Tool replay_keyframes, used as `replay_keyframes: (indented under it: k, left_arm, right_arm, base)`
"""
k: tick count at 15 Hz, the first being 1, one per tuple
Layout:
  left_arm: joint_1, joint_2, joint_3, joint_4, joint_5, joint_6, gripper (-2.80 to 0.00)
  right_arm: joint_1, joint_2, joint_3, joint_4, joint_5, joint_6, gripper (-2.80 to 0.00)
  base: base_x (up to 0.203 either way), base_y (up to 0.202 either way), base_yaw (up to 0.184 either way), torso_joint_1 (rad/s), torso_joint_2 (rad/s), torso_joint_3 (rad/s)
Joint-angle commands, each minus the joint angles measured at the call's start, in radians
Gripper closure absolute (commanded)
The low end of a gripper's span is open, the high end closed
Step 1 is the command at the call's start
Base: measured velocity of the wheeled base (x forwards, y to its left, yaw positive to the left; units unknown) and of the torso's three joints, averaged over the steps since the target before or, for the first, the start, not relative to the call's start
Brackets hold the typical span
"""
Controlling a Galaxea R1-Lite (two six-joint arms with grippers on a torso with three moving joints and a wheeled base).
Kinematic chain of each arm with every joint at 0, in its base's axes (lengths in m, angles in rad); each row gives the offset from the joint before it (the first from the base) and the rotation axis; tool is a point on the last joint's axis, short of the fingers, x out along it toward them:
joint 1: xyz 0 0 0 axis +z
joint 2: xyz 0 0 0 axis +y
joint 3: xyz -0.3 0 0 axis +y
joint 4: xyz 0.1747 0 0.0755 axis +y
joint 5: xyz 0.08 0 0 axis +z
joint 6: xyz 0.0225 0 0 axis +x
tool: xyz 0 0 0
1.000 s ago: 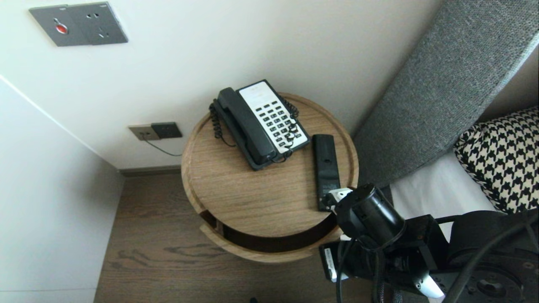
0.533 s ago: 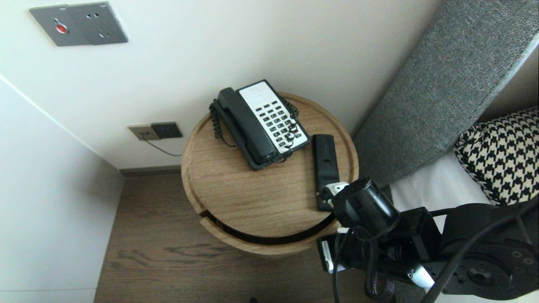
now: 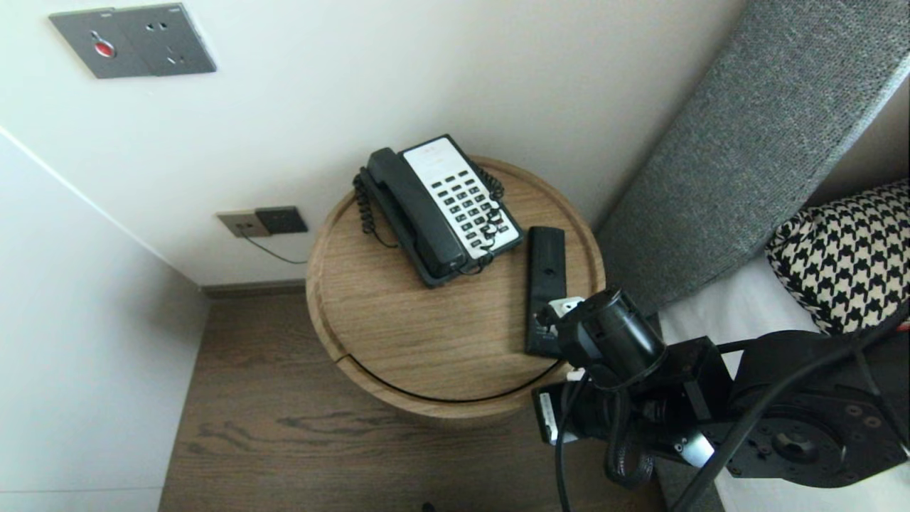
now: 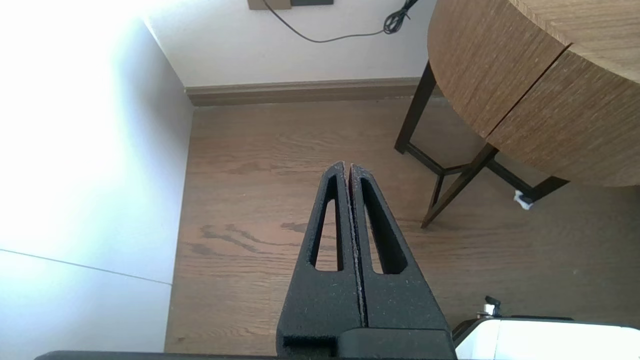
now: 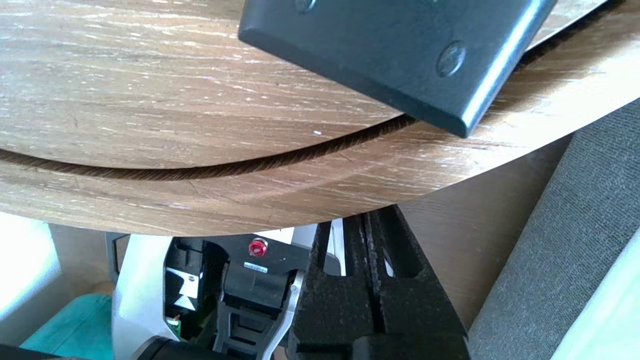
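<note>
I am pressing my right gripper (image 5: 367,222), pinched shut and empty, against the curved drawer front (image 5: 250,195) under the table's rim, while my left gripper (image 4: 347,167), also closed, is hanging idle over the floor (image 4: 260,210). The drawer front is sitting almost flush, a thin dark seam showing where a wide gap was gaping a second ago. Beyond it the remote (image 3: 546,284) and the telephone (image 3: 441,206) are lying on the tabletop (image 3: 398,313).

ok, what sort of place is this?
Most likely a hotel bedroom: a round wooden bedside table carries a corded phone and a remote, beside a grey padded headboard and a houndstooth pillow on white bedding.
</note>
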Motion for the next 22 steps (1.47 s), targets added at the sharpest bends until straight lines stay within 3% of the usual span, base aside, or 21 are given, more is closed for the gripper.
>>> replay_keyframes:
  k: [1,6,14,18,22]
  left_arm:
    - [0.000,0.000,0.000,0.000,0.001,0.000,0.00]
    - [-0.001,0.000,0.000,0.000,0.001,0.000,0.00]
    - [0.000,0.000,0.000,0.000,0.001,0.000,0.00]
    - [0.000,0.000,0.000,0.000,0.000,0.000,0.00]
    - [0.000,0.000,0.000,0.000,0.001,0.000,0.00]
  right_arm:
    - [0.003,-0.001,-0.002,-0.005,-0.002,0.003,0.00]
    - [0.018,-0.065,0.046,0.005,-0.007,0.003,0.00]
    - [-0.009,-0.228,0.269,0.004,-0.042,0.003,0.00]
    - [-0.149,-0.282,0.352,0.001,-0.045,-0.028,0.00]
    - [-0.383,-0.331,0.384,-0.004,-0.034,-0.134,0.00]
  base:
    - [0.000,0.000,0.000,0.000,0.00,0.000]
    - [0.000,0.000,0.000,0.000,0.00,0.000]
    - [0.000,0.000,0.000,0.000,0.00,0.000]
    - [0.000,0.000,0.000,0.000,0.00,0.000]
    - [0.000,0.000,0.000,0.000,0.00,0.000]
